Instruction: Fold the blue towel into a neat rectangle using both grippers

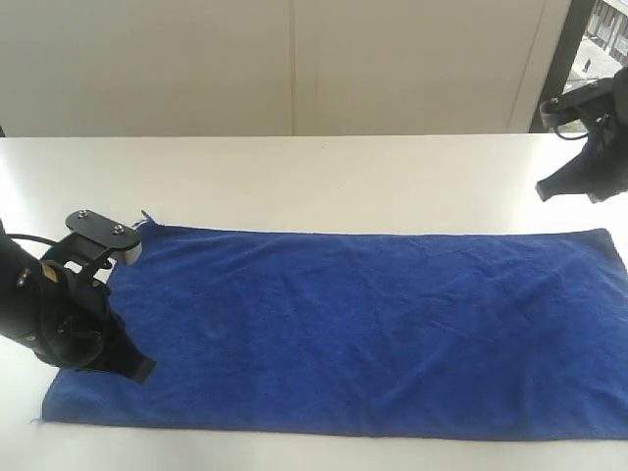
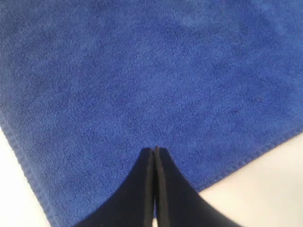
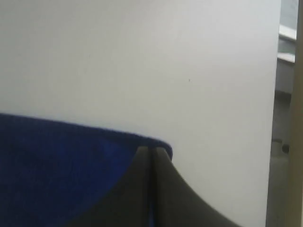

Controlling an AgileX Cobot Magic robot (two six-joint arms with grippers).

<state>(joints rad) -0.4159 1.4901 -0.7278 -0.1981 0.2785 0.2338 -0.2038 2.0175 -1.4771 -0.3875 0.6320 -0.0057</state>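
- The left hand (image 1: 142, 370) hangs low over the left end of the blue towel (image 1: 363, 324), nearer the towel's front left corner than its back one. Its two fingers are pressed together with no cloth between them, as the left wrist view (image 2: 155, 150) shows plainly. I cannot tell whether the tips touch the pile or sit just above it.
- The blue towel lies spread flat and long across the white worktop (image 1: 294, 167). Its edges run fairly straight, there are a few soft wrinkles, and no layer is turned over anywhere in sight. Its right end runs to the edge of the exterior view.
- The right hand (image 1: 543, 191) is raised near the towel's back right corner, apart from the cloth. It is closed tight and empty too; its own camera (image 3: 152, 150) looks down on that corner.
- Judgement: the folding has not begun. Gripping the corners, carrying one end over the other and squaring the edges are all left to do.
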